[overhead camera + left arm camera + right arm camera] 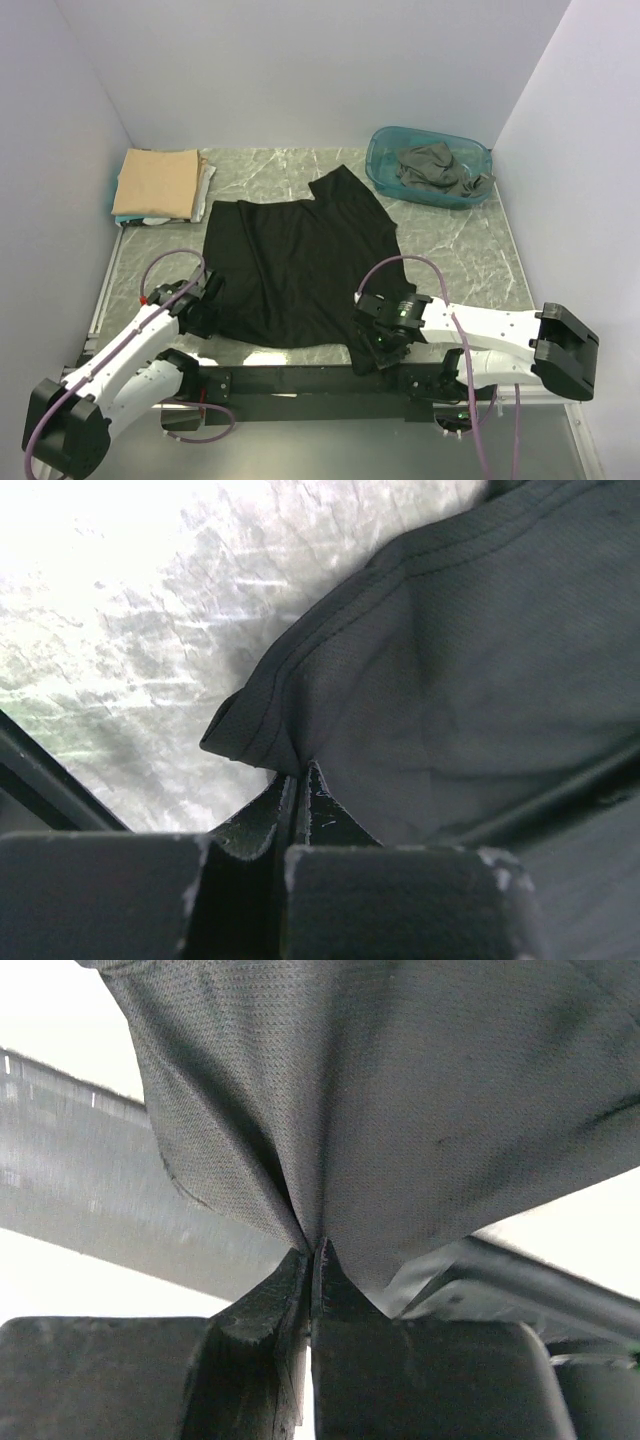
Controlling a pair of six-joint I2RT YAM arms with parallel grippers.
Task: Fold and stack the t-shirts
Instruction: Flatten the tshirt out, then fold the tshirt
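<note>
black t-shirt lies spread mostly flat in the middle of the table. One sleeve points to the far side and the hem sits at the left side.

left pincer: tips pressed together, pinching the black t-shirt's near-left corner. The left wrist view shows the stitched hem bunched into the tips, with a small fold of cloth raised just off the marble-pattern top.

right pincer: tips pressed together, pinching the near-right corner. The cloth fans out from the tips in tight creases. In the top view that corner hangs slightly past the table edge, over the black base rail.

tan t-shirt is folded on top of a stack at the far left, by the left wall. pale shirts lie under it with their edges showing on the right side; can't tell how many. The stack is near the black t-shirt's far-left corner, not touching it.

dark grey t-shirt is crumpled inside the teal tub at the far right. The tub is near the black sleeve, with a gap between them.
</note>
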